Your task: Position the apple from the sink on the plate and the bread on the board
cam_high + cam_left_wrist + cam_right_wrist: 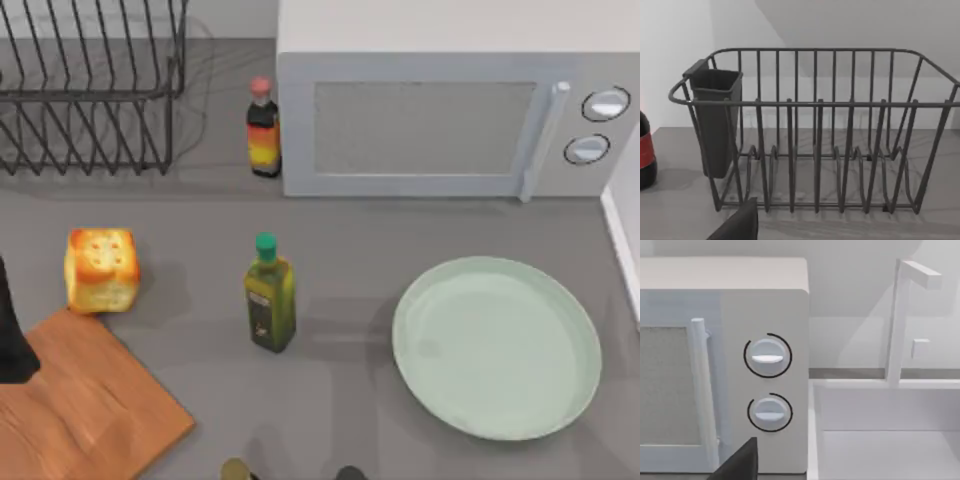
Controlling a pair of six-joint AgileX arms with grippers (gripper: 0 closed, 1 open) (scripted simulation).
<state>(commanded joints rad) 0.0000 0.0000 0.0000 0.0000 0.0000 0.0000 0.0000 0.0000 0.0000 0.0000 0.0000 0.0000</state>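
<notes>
The bread [100, 268], a golden cube with a toasted spotted top, stands on the grey counter at the left, touching the far corner of the wooden board [85, 405]. The pale green plate [497, 347] lies bare at the right. The apple is out of view. In the right wrist view the white sink [880, 405] stands beside the microwave, and what shows of its basin holds nothing. A dark part of my left arm [10, 345] rises at the left edge over the board. A dark piece of my left gripper [740, 224] faces the dish rack. A piece of my right gripper [740, 460] faces the microwave.
A green-capped oil bottle [269, 295] stands between bread and plate. A dark sauce bottle [263, 128] stands at the back beside the microwave [440, 110]. The wire dish rack [90, 90] fills the back left. A white faucet [900, 320] rises behind the sink.
</notes>
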